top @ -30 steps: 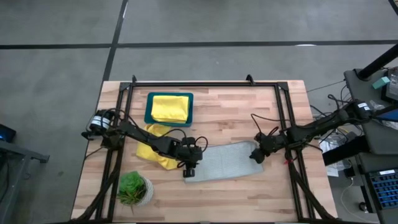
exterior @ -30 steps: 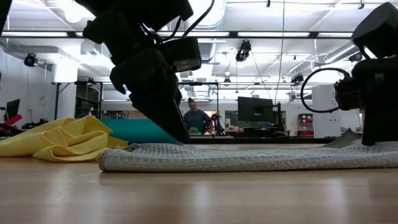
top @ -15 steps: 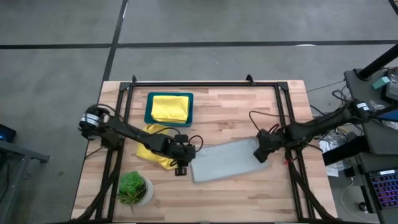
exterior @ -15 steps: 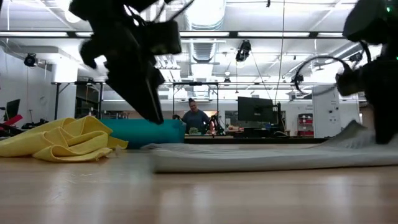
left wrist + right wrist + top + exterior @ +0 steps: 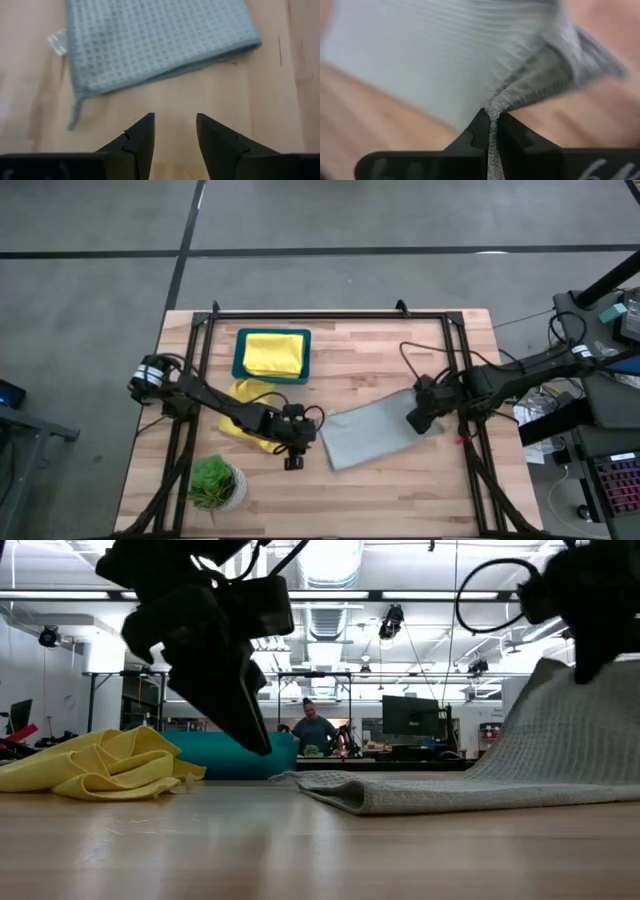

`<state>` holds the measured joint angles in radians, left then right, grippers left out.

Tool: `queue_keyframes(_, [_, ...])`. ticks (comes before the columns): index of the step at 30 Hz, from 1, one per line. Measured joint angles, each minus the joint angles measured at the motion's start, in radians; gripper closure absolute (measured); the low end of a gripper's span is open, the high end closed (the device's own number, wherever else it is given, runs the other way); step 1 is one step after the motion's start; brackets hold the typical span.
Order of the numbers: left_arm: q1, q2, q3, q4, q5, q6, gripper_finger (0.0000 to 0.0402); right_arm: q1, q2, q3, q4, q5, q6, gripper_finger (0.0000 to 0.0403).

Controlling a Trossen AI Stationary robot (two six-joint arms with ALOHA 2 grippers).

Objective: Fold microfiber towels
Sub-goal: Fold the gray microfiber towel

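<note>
- One folded yellow towel point(image 5: 274, 352) already in teal tray point(image 5: 240, 368); second yellow towel point(image 5: 243, 405) crumpled beside it, not yet folded.
- Pale grey towel point(image 5: 368, 434) mid-table, near-right edge lifted, pinched in clamped right gripper point(image 5: 421, 418).
- Left gripper point(image 5: 174, 138) parted, empty, just short of the cloth.
- Lifted slope clear only from table level; tray contents only from overhead.

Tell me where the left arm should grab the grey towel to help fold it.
Probably the loose corner with the white label on the grey towel, nearest the open left tool. That end lies flat on the table; the right tool already pinches the far end, so approach from above.
</note>
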<state>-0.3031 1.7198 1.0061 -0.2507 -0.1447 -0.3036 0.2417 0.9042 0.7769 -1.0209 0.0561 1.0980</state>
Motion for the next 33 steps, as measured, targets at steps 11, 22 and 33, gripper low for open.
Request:
queue_keyframes(11, [-0.032,0.097,0.001,0.096,-0.002,0.000,0.0272,0.000,0.265,-0.005,0.599,-0.084,-0.100,0.0390])
queue_keyframes(22, [-0.033,0.124,0.000,0.145,-0.002,0.027,0.0272,-0.009,0.518,0.053,0.758,0.049,-0.135,0.0390])
queue_keyframes(33, [-0.032,0.124,0.000,0.184,-0.003,0.075,0.0272,-0.009,0.674,0.212,0.732,0.046,-0.229,0.0390])
